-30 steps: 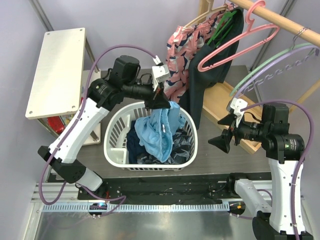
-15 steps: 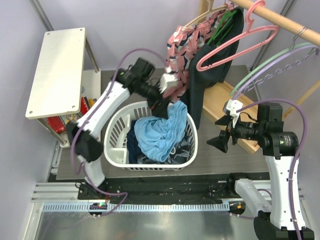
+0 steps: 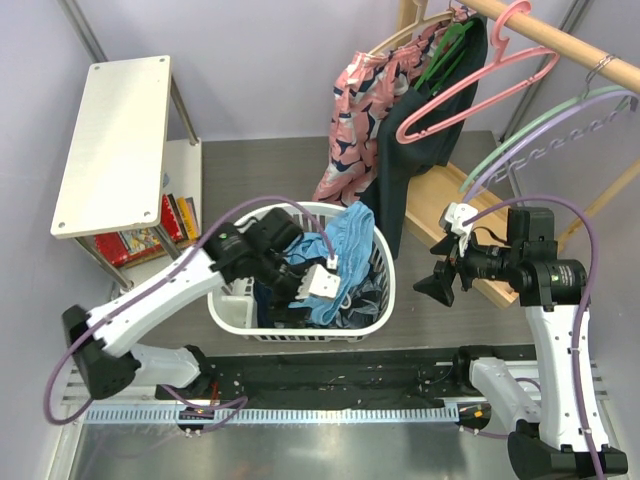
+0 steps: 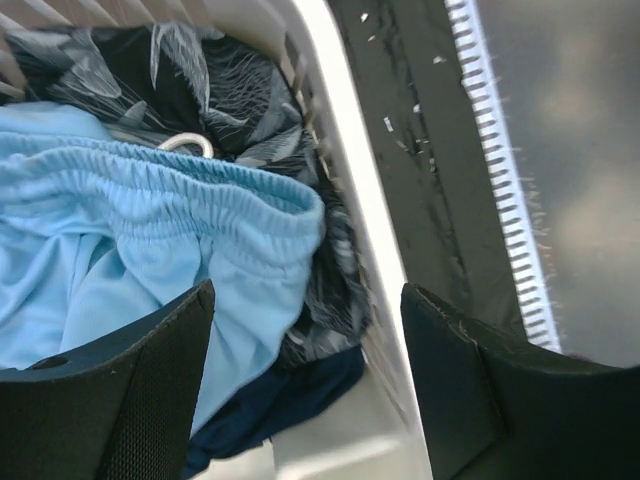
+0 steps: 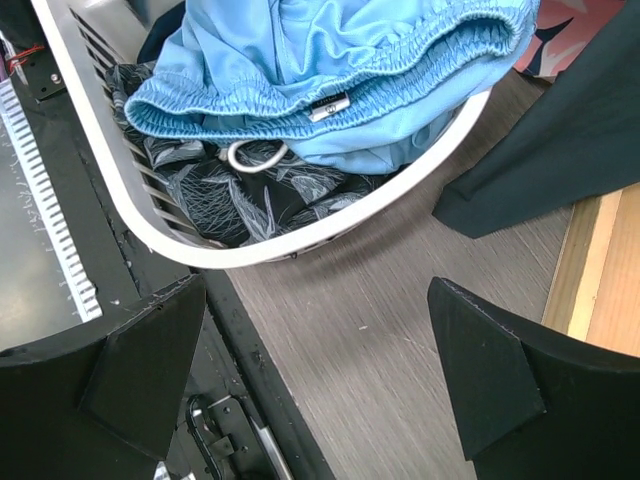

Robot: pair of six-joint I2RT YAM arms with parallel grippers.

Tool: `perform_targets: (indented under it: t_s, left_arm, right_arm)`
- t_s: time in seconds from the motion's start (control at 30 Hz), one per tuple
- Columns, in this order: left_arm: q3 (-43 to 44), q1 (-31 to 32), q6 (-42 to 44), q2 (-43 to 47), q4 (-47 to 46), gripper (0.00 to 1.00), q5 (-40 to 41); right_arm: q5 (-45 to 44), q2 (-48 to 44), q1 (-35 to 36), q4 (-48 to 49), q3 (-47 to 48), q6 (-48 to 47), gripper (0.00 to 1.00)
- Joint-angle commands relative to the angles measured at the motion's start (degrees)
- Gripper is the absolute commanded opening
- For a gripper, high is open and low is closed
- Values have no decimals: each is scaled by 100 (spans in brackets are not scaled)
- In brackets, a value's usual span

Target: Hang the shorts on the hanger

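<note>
The light blue shorts (image 3: 347,236) lie heaped in the white laundry basket (image 3: 218,300), one part draped over its far right rim. Their gathered waistband (image 4: 170,185) shows in the left wrist view, and they top the pile (image 5: 330,60) in the right wrist view. My left gripper (image 3: 316,297) hangs low over the basket's near side, open (image 4: 305,400), holding nothing. The pink hanger (image 3: 480,80) hangs bare on the wooden rod at the top right. My right gripper (image 3: 433,283) stands open (image 5: 315,370) over the floor, right of the basket.
Dark patterned and navy clothes (image 4: 250,80) lie under the shorts. A pink patterned garment (image 3: 350,110) and a dark garment (image 3: 400,170) hang from the rod, with pale green and lavender hangers (image 3: 540,130) farther right. A white shelf (image 3: 115,140) stands at the left.
My left gripper opened and let go of the shorts, which dropped back onto the basket. The left arm then swung down towards the basket's near side. The right arm barely moved.
</note>
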State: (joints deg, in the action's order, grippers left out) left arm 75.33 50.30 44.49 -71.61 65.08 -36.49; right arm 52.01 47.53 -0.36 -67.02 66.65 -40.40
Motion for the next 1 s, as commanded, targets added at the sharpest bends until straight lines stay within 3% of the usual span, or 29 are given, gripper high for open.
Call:
perform_targets:
  t_s: [0.0,0.27,0.4,0.5,0.53,0.6,0.63,0.67,0.77,0.97]
  left_arm:
    - [-299,243,25,-326,-1056,74,432]
    - [-519,349,191,-748,-1445,63,634]
    - [-695,410,288,-775,-1445,72,459]
    - [-695,480,245,-802,-1288,68,406]
    - [-695,472,218,-793,-1244,65,406]
    - [-695,463,34,-697,-1208,46,502]
    - [-678,445,-36,-644,-1208,36,529]
    - [-599,419,-246,-591,-1199,19,546]
    - [-362,95,-755,-214,-1147,0,459]
    - [130,-1153,-828,806,-312,0,1]
  right_arm:
    - [-138,28,36,-30,137,-161,98]
    - [-200,37,194,-100,208,-187,98]
    - [-209,55,203,-74,181,-187,98]
    - [-244,81,212,-39,120,-240,98]
    - [-244,99,221,-39,102,-266,98]
    - [-244,107,256,-21,76,-284,98]
    - [-253,99,273,-13,41,-284,98]
    - [-244,81,308,22,15,-284,98]
    - [-296,55,405,189,-65,-214,98]
    - [-507,99,967,725,-214,243,98]
